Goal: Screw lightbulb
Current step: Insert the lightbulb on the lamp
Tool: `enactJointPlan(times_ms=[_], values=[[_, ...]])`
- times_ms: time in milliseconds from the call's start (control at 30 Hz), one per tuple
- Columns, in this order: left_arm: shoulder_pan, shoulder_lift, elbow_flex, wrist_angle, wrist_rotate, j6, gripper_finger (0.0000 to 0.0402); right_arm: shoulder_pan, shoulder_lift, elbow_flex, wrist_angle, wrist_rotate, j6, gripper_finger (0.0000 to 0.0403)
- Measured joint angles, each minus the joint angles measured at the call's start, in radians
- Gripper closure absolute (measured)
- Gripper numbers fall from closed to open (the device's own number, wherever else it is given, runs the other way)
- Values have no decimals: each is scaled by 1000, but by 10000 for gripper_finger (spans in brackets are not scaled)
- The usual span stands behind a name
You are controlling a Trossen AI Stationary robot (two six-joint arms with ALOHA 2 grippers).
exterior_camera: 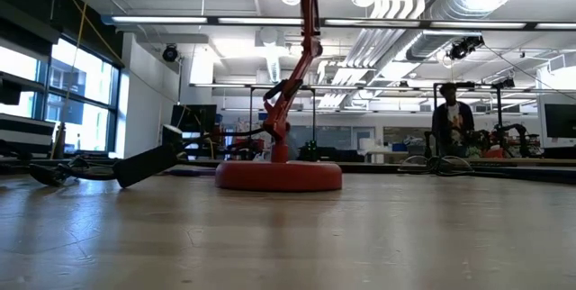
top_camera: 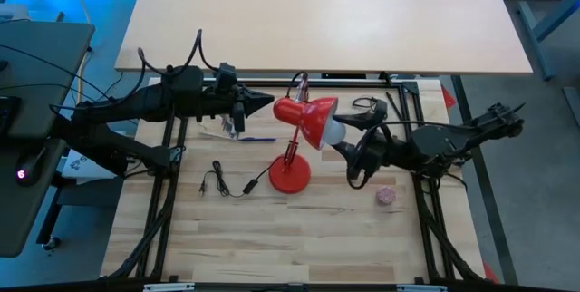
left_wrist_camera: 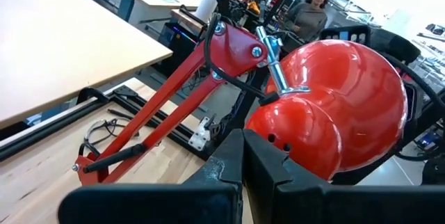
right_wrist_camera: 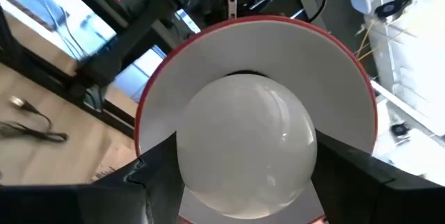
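1. Lightbulb (right_wrist_camera: 243, 144) sits in the mouth of the red lamp shade (top_camera: 313, 118), its white globe facing the right arm; in the high view a good part of it shows at the shade's 4 o'clock edge.
2. Left end effector (top_camera: 258, 104) is at the shade's 9 o'clock side, its fingers pressed together with nothing between them, the tip touching or just beside the back of the red shade; the left wrist view shows the closed dark fingers (left_wrist_camera: 268, 172) right against the glossy red dome.
3. Red lamp stands with its round base (top_camera: 290, 175) on the worktop (top_camera: 272, 238) at 6 o'clock from the shade, and its jointed arm rises from the base.
4. Black plug and cord (top_camera: 227, 184) lie on the worktop at 9 o'clock from the base.
5. Right end effector (top_camera: 349, 135) is at the shade's 4 o'clock side, its fingers (right_wrist_camera: 128, 186) spread wide and clamped on either side of the lightbulb's globe.
6. Small pink ball (top_camera: 387, 196) lies on the worktop at 5 o'clock from the right end effector, apart from it.
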Motion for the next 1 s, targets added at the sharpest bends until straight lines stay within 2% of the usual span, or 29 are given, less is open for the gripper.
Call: enactJointPlan(times_ms=[133,233,567,767,1000], values=[[0,0,0,0,0,1,402,0,0,0,10,3,2,148],[0,0,0,0,0,1,402,0,0,0,8,16,100,148],[0,0,0,1,0,1,402,12,0,0,8,61,638,148],[0,0,0,1,-7,2,401,26,0,0,8,41,966,148],[0,0,0,1,-3,2,402,8,0,0,6,39,1277,148]])
